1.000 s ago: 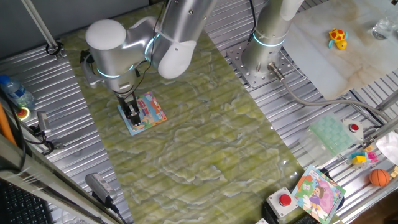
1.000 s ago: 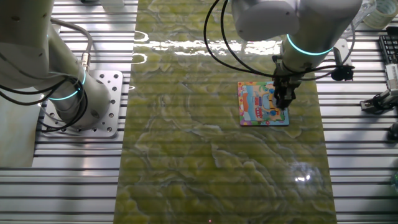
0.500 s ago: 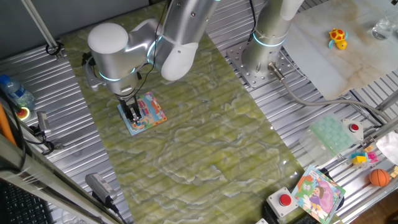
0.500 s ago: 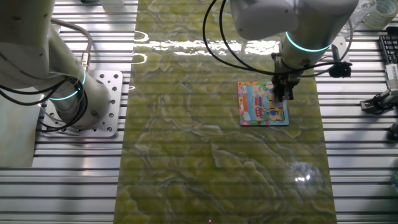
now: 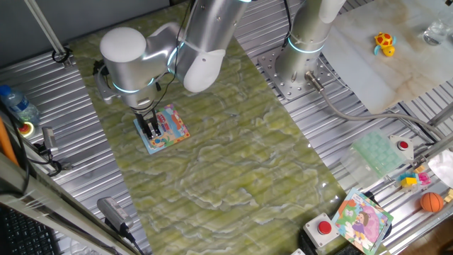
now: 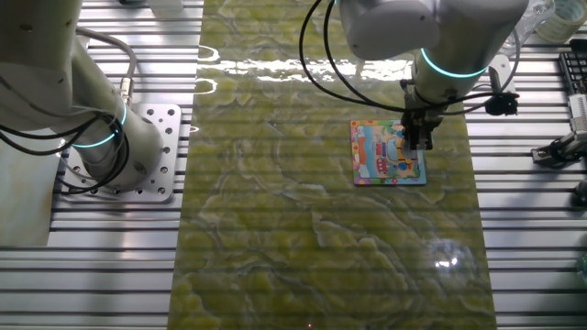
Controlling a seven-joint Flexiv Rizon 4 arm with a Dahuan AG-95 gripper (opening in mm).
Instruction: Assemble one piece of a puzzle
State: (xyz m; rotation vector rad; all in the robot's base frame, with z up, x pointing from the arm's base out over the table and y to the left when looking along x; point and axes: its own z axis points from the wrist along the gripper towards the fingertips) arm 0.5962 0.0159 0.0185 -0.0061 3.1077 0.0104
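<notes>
The puzzle (image 5: 164, 127) is a small square board with a light blue border and a pink-yellow cartoon picture. It lies flat on the green mat and also shows in the other fixed view (image 6: 387, 152). My gripper (image 5: 151, 130) points straight down just above the board's left part; in the other fixed view it (image 6: 417, 143) hangs over the board's right edge. Its two dark fingers stand a narrow gap apart with nothing visible between them. The tiny greyish piece cannot be made out as a separate thing; the fingers hide that part of the board.
A second arm's base (image 5: 301, 67) stands on a metal plate behind the mat. A larger cartoon-girl board (image 5: 362, 219), a red button box (image 5: 323, 230), an orange ball (image 5: 431, 202) and small toys lie at the right. A bottle (image 5: 18, 105) lies at the left.
The gripper has come down a little towards the board's surface over the last second. The board has not moved.
</notes>
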